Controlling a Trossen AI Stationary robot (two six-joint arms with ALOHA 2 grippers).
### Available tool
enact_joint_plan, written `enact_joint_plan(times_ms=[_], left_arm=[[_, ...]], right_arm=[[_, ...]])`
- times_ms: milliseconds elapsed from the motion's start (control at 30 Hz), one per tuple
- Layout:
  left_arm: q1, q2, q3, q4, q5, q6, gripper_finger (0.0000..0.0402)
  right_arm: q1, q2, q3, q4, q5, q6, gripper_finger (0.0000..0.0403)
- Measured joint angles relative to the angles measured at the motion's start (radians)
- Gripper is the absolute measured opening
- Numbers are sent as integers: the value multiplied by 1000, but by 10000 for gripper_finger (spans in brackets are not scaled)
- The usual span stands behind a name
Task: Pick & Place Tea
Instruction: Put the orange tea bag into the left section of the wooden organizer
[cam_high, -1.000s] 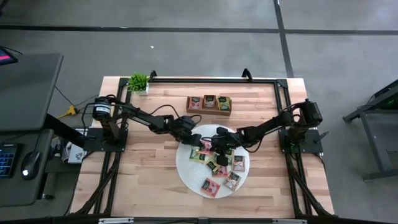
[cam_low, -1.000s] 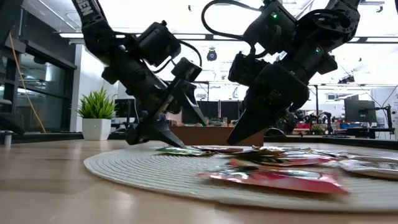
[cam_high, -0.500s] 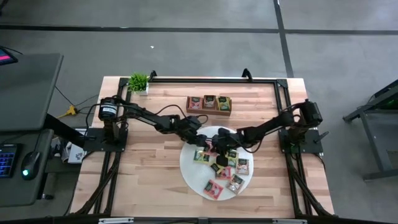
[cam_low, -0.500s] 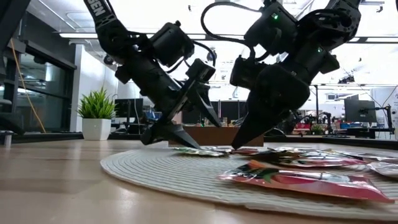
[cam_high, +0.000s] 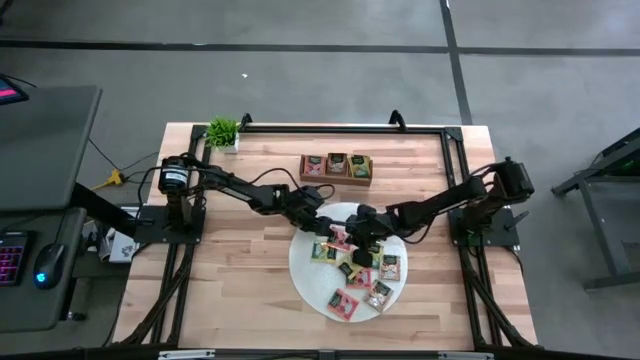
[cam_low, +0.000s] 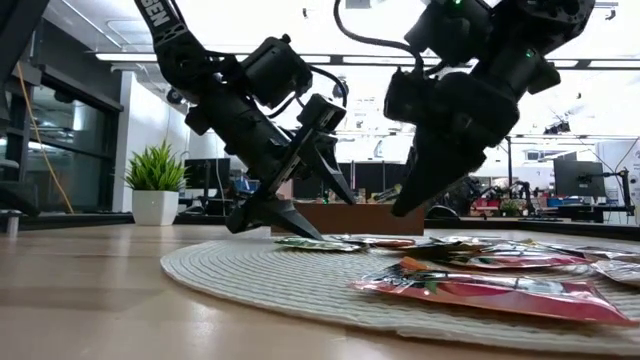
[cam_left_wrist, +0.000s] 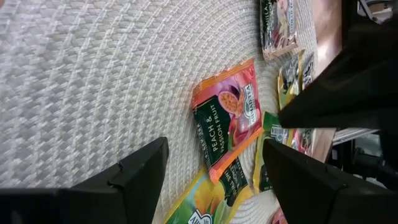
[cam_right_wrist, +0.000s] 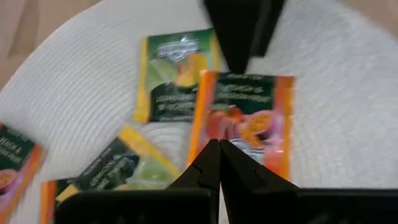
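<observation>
a: ok, tea packets are scattered flat on the round white woven mat, more slotted in the wooden tray behind it near the table's far edge.

b: arm poses?

a: left gripper reaches in low over the mat's left-rear part, angled steeply down, fingers spread wide, tips at the weave. nothing between them.

b: right one?

a: right gripper comes in from the other side, tips pinched fully together, raised just clear of the packets. holding nothing.

b: what do the wrist cams add?

a: left wrist view shows an orange peach and passion fruit packet lying just ahead of its open fingers, with the other arm's dark tip above it. right wrist view shows the same packet under its closed tips, a green-yellow packet beside it.

b: low view?

a: side profile only: both grippers tilted toward each other, a potted plant behind on the table.
</observation>
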Motion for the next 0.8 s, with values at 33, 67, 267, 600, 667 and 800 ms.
enact_joint_plan(times_ms=[33,67,267,600,667,800], left_arm=[[0,0,0,0,1,0,265],[0,0,0,0,3,0,265],[0,0,0,1,5,1,265],[0,4,-3,47,20,-12,266],[-1,5,0,60,19,-25,266],[-1,5,17,63,18,-24,266]], right_arm=[[8,5,0,1,-5,1,0],[16,13,0,1,-5,2,0],[39,54,0,3,32,26,0],[36,118,3,78,29,27,0],[36,119,3,85,31,27,0],[36,119,2,90,37,27,0]])
